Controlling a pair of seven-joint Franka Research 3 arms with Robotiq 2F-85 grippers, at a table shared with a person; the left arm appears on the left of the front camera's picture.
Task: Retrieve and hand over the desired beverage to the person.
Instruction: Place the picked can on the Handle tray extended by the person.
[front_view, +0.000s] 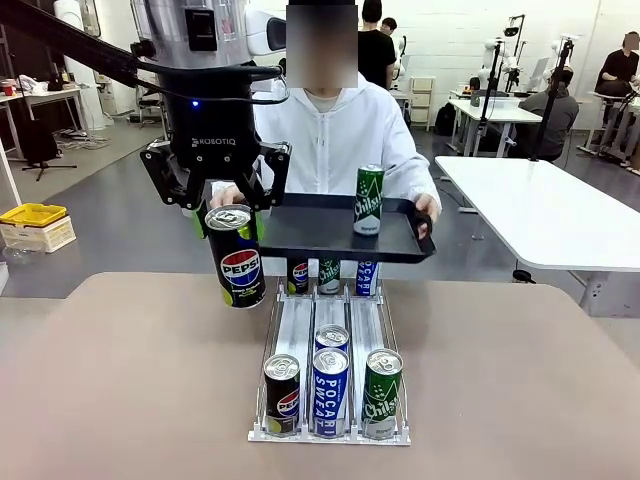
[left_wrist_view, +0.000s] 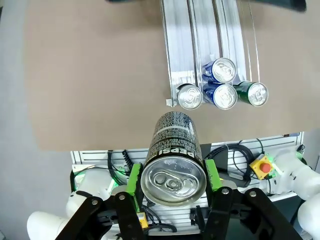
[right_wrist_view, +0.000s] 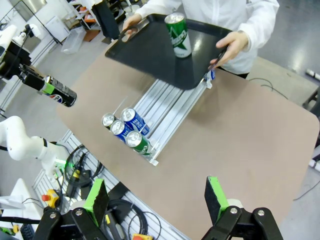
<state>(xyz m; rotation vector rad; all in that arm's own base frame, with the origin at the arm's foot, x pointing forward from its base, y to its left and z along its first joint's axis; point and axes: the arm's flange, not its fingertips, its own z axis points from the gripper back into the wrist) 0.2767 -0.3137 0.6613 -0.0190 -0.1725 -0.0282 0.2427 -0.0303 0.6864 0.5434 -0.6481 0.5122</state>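
From the front, your left gripper (front_view: 232, 215), marked ROBOTIQ, hangs above the table (front_view: 120, 380) with its green pads clamped on the top of a black Pepsi can (front_view: 237, 258); the can is in the air, upright, just left of the rack (front_view: 330, 345). The person (front_view: 335, 135) holds a dark tray (front_view: 310, 235) level over the rack's far end, and a green Chilsung can (front_view: 368, 200) stands on it. At the rack's near end you see a Pepsi can, two blue Pocari Sweat cans one behind the other, and a green Chilsung can; three more cans with the same labels sit at the far end under the tray.

Through the left wrist, the pads (left_wrist_view: 133, 180) press both sides of the Pepsi can (left_wrist_view: 172, 162), its PEPSI print upside down, pull tab facing you. Beyond it the rack (left_wrist_view: 200, 45) shows four can tops at its end.

Through the right wrist, your right gripper (right_wrist_view: 157, 197) stands wide open and empty above the table's near edge. The tray (right_wrist_view: 155, 50) with the Chilsung can (right_wrist_view: 178, 36) is in both the person's hands (right_wrist_view: 235, 42), and the Pepsi can (right_wrist_view: 60, 92) is off to the left.
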